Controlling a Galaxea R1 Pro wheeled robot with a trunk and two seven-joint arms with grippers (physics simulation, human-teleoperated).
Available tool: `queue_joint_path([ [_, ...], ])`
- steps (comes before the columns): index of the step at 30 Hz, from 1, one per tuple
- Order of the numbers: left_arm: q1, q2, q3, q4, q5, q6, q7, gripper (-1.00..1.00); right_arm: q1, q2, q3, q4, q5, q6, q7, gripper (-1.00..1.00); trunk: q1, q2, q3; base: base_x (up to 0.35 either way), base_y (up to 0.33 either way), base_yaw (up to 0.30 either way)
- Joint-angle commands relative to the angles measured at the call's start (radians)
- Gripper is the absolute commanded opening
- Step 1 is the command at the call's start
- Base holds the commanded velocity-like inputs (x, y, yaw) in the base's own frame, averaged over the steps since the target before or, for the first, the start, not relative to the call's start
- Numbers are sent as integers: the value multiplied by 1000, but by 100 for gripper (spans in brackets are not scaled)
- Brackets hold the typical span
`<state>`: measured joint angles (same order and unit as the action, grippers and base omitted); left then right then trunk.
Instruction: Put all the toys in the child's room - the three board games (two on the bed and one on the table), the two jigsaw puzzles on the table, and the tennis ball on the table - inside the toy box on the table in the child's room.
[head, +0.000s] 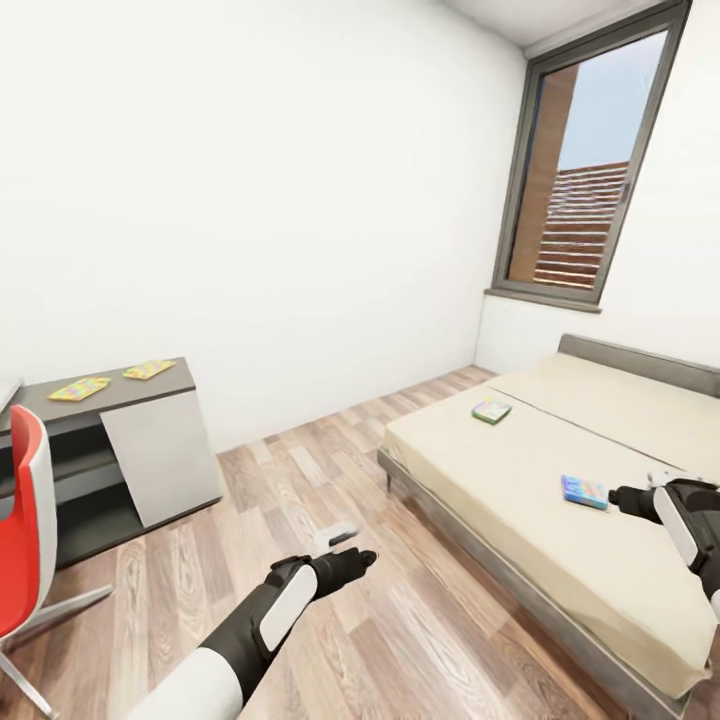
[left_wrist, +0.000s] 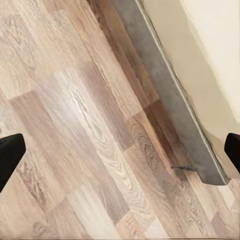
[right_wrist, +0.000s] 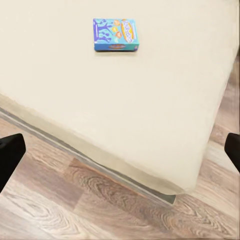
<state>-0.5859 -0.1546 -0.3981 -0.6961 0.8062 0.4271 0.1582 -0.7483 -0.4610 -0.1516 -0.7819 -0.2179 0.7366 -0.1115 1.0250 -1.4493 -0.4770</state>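
1. Evidently the step in hand is the approach to the bed (head: 520, 500) to collect the first of its two board games; nothing is held yet.
2. On the mattress lie a blue board game (head: 585, 492) near the right edge of the scene and a green board game (head: 491, 411) farther off, well apart from each other.
3. At the left, a counter (head: 160, 385) carries two flat yellow toys (head: 80, 388), too small to name.
4. Right gripper (head: 625, 500): it hovers high above the bed's edge, still well short of the blue game, not touching; in its wrist view the jaws stand wide apart and empty, the game (right_wrist: 115, 34) ahead of them.
5. Left gripper (head: 350, 565): over the wooden floor (left_wrist: 75, 125) near the bed frame, jaws spread, holding nothing.
6. Next, I judge, the right arm must reach forward and down, straddling the blue box before closing.
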Motion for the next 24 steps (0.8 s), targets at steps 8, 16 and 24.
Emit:
queue_joint_path([
  [8, 38, 13, 135, -10, 11, 3, 49, 100, -7, -14, 14, 46, -10, -36, 15, 100, 0, -1, -3, 0, 0, -202],
  [16, 89, 34, 171, -13, 12, 6, 55, 100, -7, -13, 9, 57, -16, -43, 85, 100, 0, -1, -3, 0, 0, -36],
  [24, 119, 55, 266, -14, 12, 22, 55, 100, -33, -23, 5, 132, -16, -17, 228, 100, 0, -1, -4, 80, -37, -5],
])
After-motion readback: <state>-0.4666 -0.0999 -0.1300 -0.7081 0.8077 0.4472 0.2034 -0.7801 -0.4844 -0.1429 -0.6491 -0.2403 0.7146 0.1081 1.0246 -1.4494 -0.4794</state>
